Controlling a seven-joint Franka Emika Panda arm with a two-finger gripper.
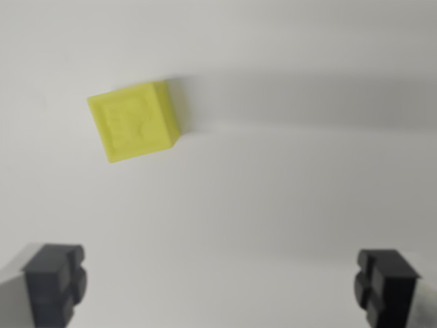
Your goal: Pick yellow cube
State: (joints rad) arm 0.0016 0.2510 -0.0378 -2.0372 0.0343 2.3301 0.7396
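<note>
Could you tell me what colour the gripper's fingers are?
Dark grey, nearly black fingers, seen in the wrist view.

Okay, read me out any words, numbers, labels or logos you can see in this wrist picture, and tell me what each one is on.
No readable text anywhere in the wrist view.
Yellow cube: its top face has a faint raised or embossed pattern, too blurred to read as a letter, number or sign.
Gripper: its dark fingertips carry no markings.
White surface: plain, nothing printed.

We see a plain white table (pixel 273 205) filling most of the view, matte and evenly lit, with a soft grey shadow band lying across its upper right part and fading toward the edges.
</note>
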